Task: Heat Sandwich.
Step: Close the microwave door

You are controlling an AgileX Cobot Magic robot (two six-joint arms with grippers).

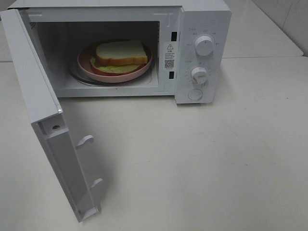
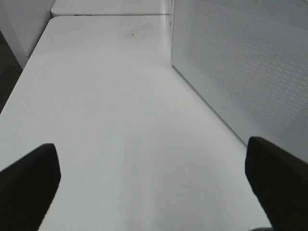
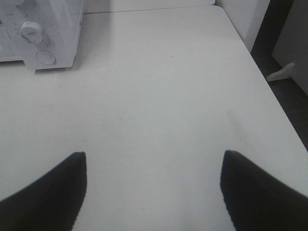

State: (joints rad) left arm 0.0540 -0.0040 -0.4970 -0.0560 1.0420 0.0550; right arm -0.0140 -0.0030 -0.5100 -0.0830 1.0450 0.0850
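Inside the microwave (image 1: 202,19), the sandwich (image 1: 120,54) lies flat on a pink plate (image 1: 85,65), and the plate sits roughly centred on the turntable (image 1: 79,79). That is a sensible spot, since the plate can turn freely there and stays clear of the door's swing. Square white bread is on top, with a green edge of lettuce showing under it. The door (image 1: 43,110) stands wide open to the left, its two latch hooks (image 1: 85,140) facing the room. Nothing blocks its path back to the frame.

Neither arm shows in the high view. The left end effector (image 2: 153,185) hangs well above the bare table (image 1: 202,163) with its jaws spread wide and nothing between them. A perforated white panel (image 2: 240,72), most likely the door's outer face, stands just beside it. That puts it on the side from which a push would swing the door shut. The right end effector (image 3: 154,192) is partly open and empty over the table, well apart from the microwave. It faces a knob (image 3: 30,31) and a button (image 3: 45,57), which makes a fair waiting place for setting the timer.

Loading appears done. Closing the door looks to be the step in hand, then the knob. The door must latch fully, so a push near its free edge would probably serve best.
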